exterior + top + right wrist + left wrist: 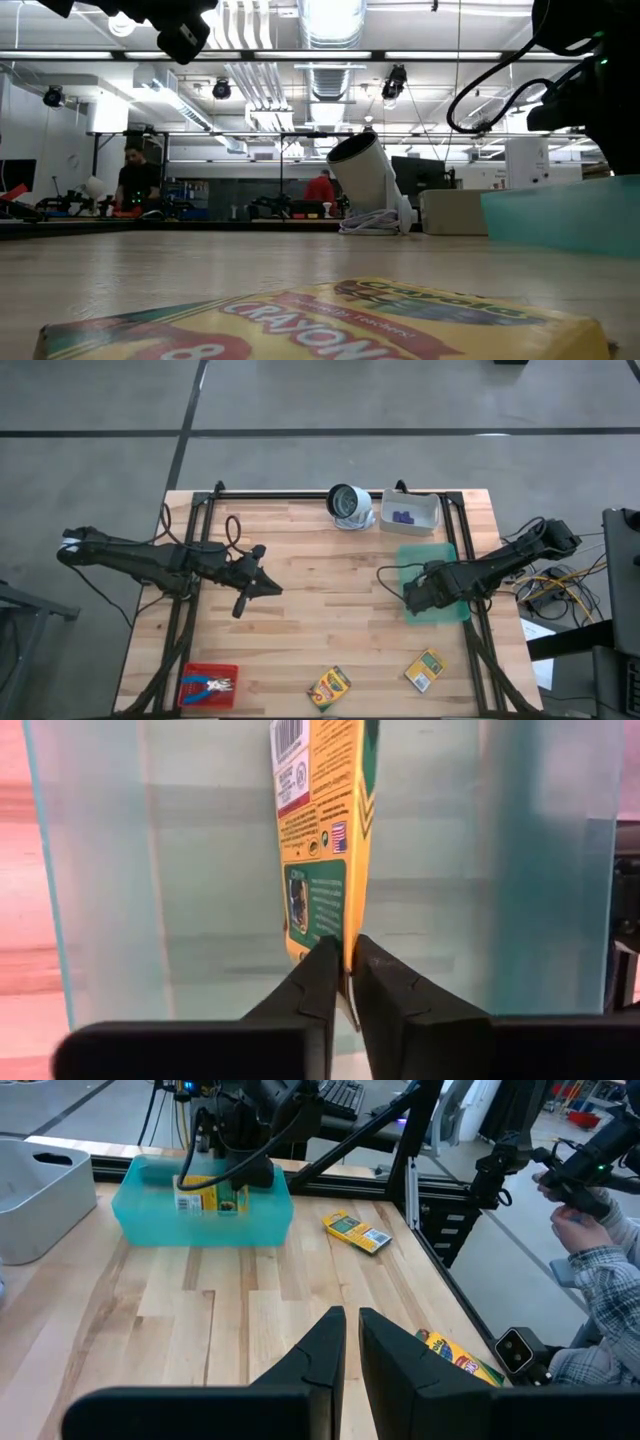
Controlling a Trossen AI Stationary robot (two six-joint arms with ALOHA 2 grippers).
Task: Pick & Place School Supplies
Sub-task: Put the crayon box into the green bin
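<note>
Pale wooden planks make up the table, which stands on a grey concrete floor, with a workshop room and a person's sleeve visible beyond its edge in the left wrist view. Taking the high view as a clock face centred on the table, the right gripper sits at about 3 o'clock, lowered into the teal bin, and its fingers are pinched on the lower edge of a crayon box, whose long axis runs straight away from the fingertips. That box is held on its long narrow side inside the teal bin, so the coming move looks like a release into the bin; whether the box already rests on the bin's floor cannot be told. The left gripper hangs above the table at about 9 o'clock with its fingers nearly together and nothing between them. Of the supplies still out, a second crayon box lies at 6 o'clock and a third crayon box at about 5 o'clock, both near the front edge; the third lies nearer the right arm, the second about midway between the arms. Blue-handled scissors rest in a red tray at 7 o'clock, closer to the left arm, and purple pieces lie in a white bin at 1 o'clock.
</note>
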